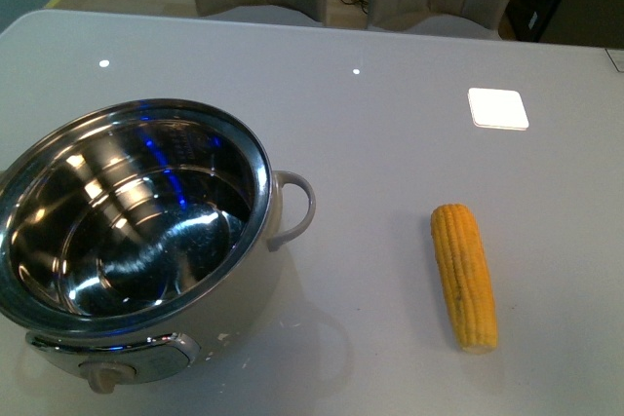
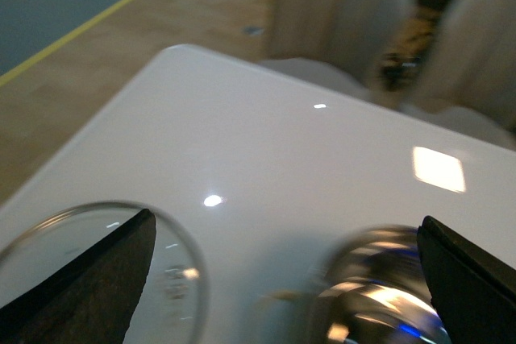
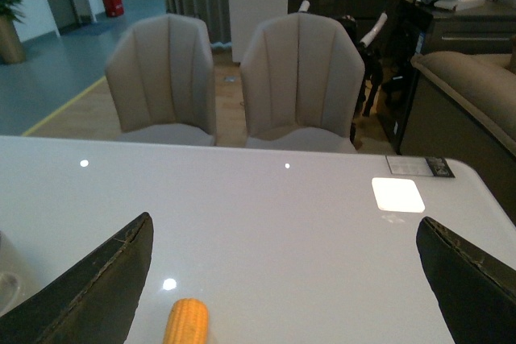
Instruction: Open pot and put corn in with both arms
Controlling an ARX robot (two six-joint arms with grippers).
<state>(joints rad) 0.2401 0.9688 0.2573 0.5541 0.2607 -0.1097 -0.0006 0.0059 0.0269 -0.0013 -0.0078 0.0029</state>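
Note:
The pot (image 1: 261, 177) stands open at the front left of the white table, its shiny steel inside empty and no lid on it. The corn (image 1: 465, 275) lies on the table to its right, about a pot's width away. Neither arm shows in the front view. In the blurred left wrist view my left gripper (image 2: 286, 279) is open and empty above the table, with the pot (image 2: 379, 296) near one finger and a round glass lid (image 2: 173, 275) lying flat near the other. My right gripper (image 3: 282, 279) is open and empty, with the corn's tip (image 3: 186, 321) just ahead between its fingers.
Two beige chairs (image 3: 298, 78) stand at the table's far edge (image 1: 312, 24). A bright square reflection (image 1: 497, 108) lies on the tabletop at the back right. A sofa (image 3: 476, 86) and dark furniture stand beyond the table's right side.

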